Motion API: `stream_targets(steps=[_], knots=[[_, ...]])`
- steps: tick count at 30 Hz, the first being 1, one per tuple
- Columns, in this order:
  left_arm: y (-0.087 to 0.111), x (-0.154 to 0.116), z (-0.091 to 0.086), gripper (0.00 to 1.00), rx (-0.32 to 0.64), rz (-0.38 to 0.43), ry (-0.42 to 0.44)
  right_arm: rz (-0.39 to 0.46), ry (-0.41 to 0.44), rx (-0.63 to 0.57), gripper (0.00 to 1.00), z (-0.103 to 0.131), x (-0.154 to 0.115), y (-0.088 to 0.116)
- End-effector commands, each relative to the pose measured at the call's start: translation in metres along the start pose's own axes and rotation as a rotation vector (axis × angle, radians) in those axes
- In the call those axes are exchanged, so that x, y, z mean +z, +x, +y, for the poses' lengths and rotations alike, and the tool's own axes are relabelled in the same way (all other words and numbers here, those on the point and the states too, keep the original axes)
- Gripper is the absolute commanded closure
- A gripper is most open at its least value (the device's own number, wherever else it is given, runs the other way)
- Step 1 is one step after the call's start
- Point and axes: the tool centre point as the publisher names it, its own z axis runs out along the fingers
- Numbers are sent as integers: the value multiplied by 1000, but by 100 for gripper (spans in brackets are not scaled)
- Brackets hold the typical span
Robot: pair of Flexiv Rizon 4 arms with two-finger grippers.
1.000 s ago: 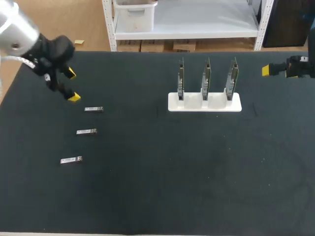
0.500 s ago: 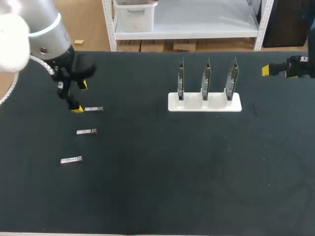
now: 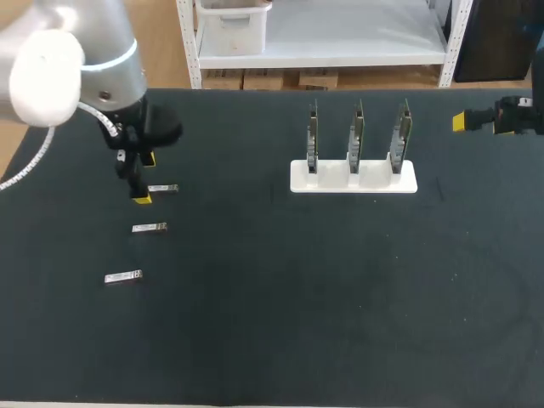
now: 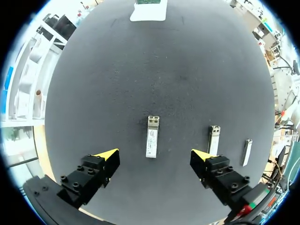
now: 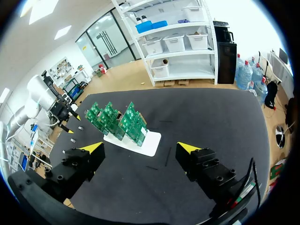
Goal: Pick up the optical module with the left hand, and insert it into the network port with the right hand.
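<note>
Take the optical module (image 4: 151,136), flat on the bench (image 3: 272,323) at twelve o'clock inside the wide-open left hand (image 4: 154,154), across its long narrow sides. Looks small, light, rigid, smooth metal, so likely to skid if pinched off-centre. Farther, toward three o'clock from above, expect the board stand (image 3: 353,177) and the open, empty right hand (image 5: 140,147).

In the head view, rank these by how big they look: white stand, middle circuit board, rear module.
1. white stand, largest
2. middle circuit board, seen edge-on
3. rear module, smallest
</note>
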Motion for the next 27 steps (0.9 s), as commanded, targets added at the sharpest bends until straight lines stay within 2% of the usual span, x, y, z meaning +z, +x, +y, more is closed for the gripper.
stream_targets(steps=[1,23,25,26,27], knots=[[1,6,4,0,-5,0,8,0,0,0,0,0,0,0],[-1,21,2,0,-43,-1,35,0,0,0,0,0,0,0],[-1,23,2,51,-41,1,32,0,0,0,0,0,0,0],[-1,24,2,65,-46,1,33,0,0,0,0,0,0,0],[-1,24,2,89,-46,1,33,0,0,0,0,0,0,0]])
